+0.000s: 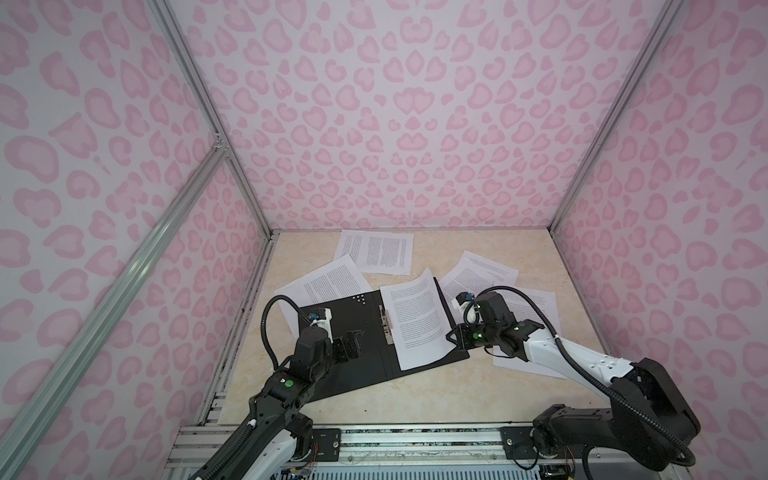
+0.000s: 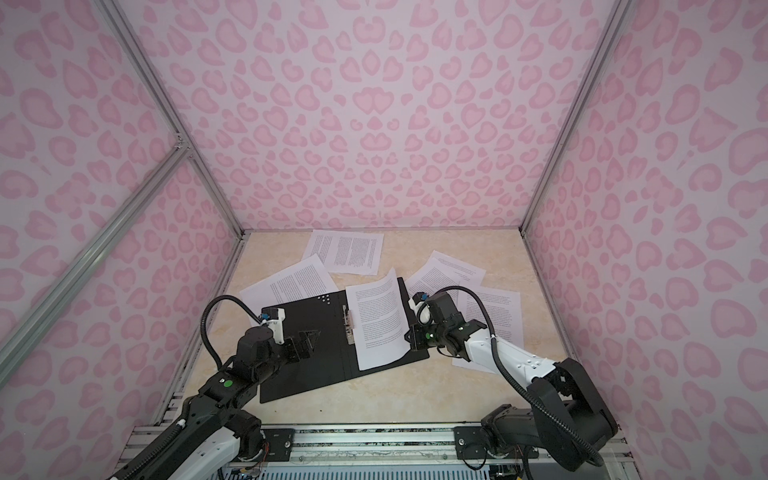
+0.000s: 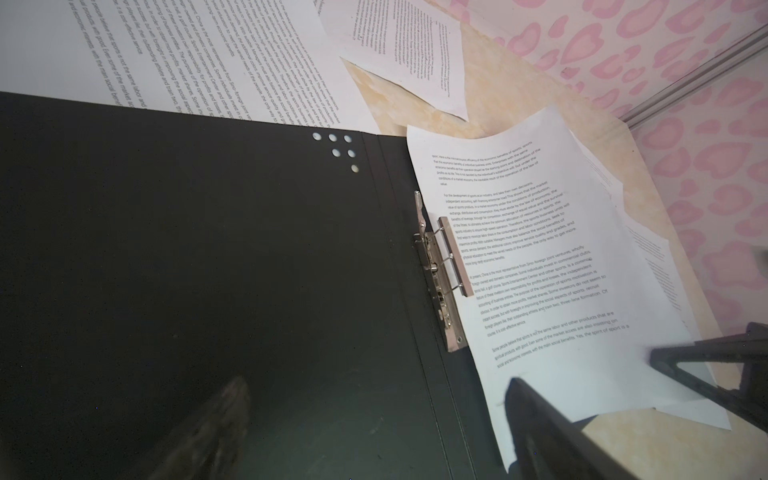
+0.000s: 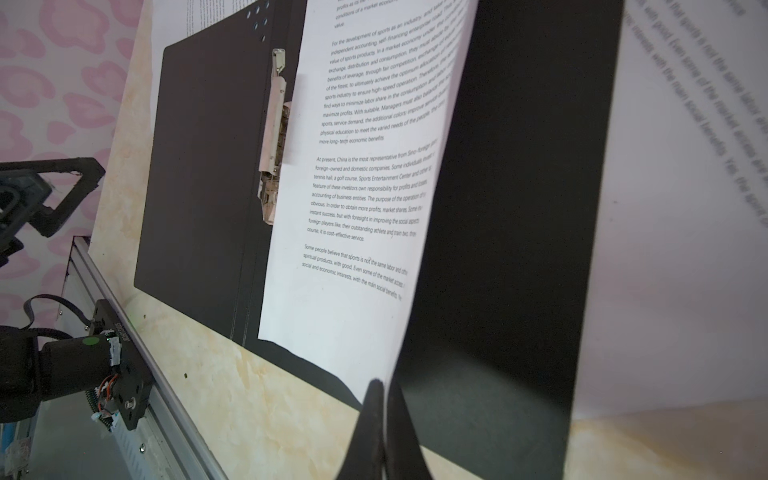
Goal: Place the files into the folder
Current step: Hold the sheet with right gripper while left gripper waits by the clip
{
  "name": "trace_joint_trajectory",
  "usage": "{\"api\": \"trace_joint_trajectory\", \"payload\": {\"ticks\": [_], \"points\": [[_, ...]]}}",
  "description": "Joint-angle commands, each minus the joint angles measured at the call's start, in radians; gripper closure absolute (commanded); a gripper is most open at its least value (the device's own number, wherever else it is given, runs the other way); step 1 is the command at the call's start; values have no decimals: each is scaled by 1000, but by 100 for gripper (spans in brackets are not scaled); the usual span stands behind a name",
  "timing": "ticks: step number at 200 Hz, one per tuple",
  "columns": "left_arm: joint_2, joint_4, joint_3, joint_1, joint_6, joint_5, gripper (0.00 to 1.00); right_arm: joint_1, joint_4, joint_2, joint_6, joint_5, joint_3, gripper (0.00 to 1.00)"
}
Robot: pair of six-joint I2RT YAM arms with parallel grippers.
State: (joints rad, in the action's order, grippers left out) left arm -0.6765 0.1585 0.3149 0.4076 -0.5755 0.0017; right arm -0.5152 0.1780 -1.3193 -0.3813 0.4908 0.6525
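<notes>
Pink spotted walls (image 1: pixel 374 124) stand on three sides of the pale worktop (image 1: pixel 436 395). The folder (image 1: pixel 357 378) lies open and flat in the middle of the worktop, with its black inside facing up.

Loose paper lies around it on all but the near side. The far sheet (image 1: pixel 376 251) lies by the back wall, apart from the folder. The left sheet (image 1: pixel 328 282) has one corner under the folder's left half. The right sheets (image 1: pixel 478 270) lie on top of each other just beside the folder. The right arm (image 1: pixel 582 361) hangs over them and hides part of them. The held sheet (image 1: pixel 415 320) lies on the folder's right half, and its right edge is lifted and bent up.

The right arm comes in low from the near right corner and bends toward the middle. The left arm (image 1: pixel 270 415) comes in from the near left corner.

The right end effector (image 1: pixel 451 336) is closed tight and pinches the lifted edge of the held sheet. The left end effector (image 1: pixel 351 343) is wide open with nothing in it. It is over the folder's left half.

The metal clip (image 1: pixel 387 326) sits on the folder's spine, at the held sheet's left edge. Six small holes (image 1: pixel 359 298) show in the far corner of the folder's left half.
</notes>
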Motion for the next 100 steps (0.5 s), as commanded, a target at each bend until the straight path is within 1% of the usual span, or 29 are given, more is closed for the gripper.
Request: {"api": "trace_joint_trajectory", "payload": {"ticks": [1, 100], "points": [[0, -33, 10, -1, 8, 0, 3, -4, -21, -5, 8, 9, 1, 100], [-9, -37, 10, -1, 7, -1, 2, -14, -18, -4, 7, 11, 4, 100]]}}
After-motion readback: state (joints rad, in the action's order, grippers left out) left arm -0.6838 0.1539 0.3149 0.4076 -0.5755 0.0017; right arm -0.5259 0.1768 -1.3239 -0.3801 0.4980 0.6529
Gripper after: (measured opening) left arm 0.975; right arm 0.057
